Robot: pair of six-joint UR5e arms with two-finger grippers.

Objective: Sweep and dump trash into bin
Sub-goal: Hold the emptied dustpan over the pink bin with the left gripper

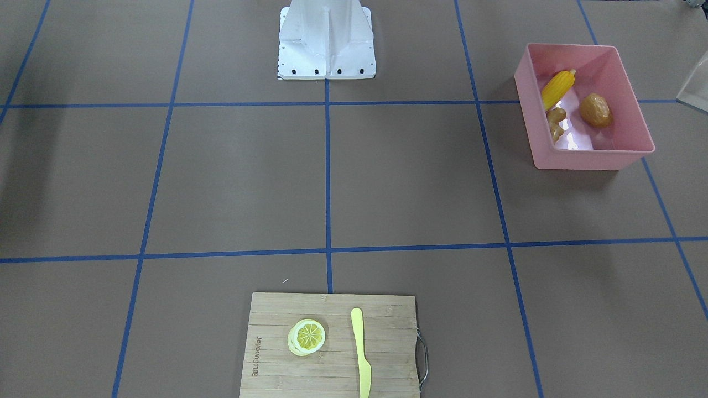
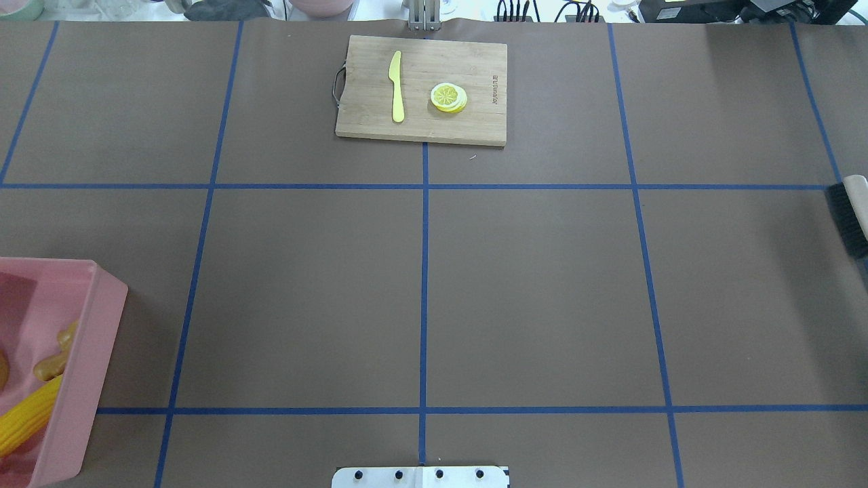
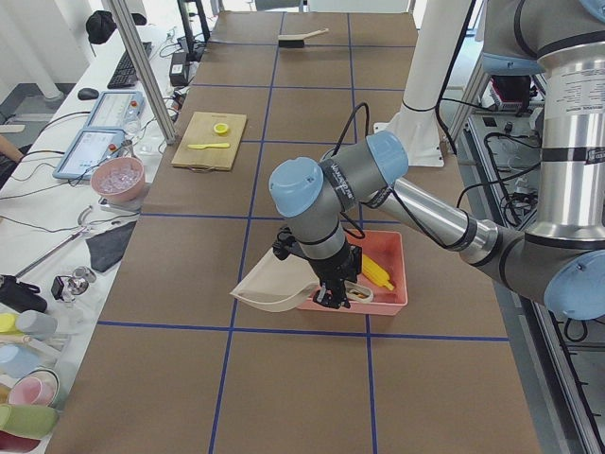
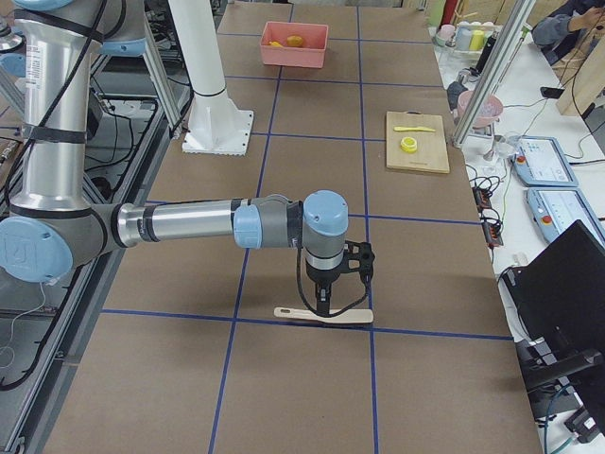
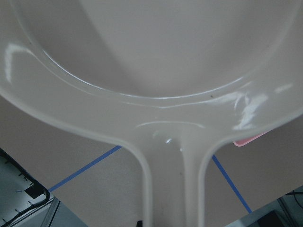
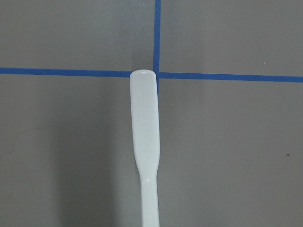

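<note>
Bin [image 2: 91,366] half beyond overhead view's edge

Front-facing cam: at operators' edge of bench [image 1: 221,182], steeply down, robot base [image 1: 326,50] at top. Overhead: behind the robot, looks forward and down. Both share cutting board [image 1: 276,323] and pink bin [image 1: 586,159]. Side cams: one at each bench end, looking along it. Wrist cams very close: left on dustpan [image 5: 156,71], right on brush handle [image 6: 146,132].

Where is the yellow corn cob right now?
The corn cob lies inside the pink bin, upper right in the front-facing view, beside the ginger root and potato.
</note>
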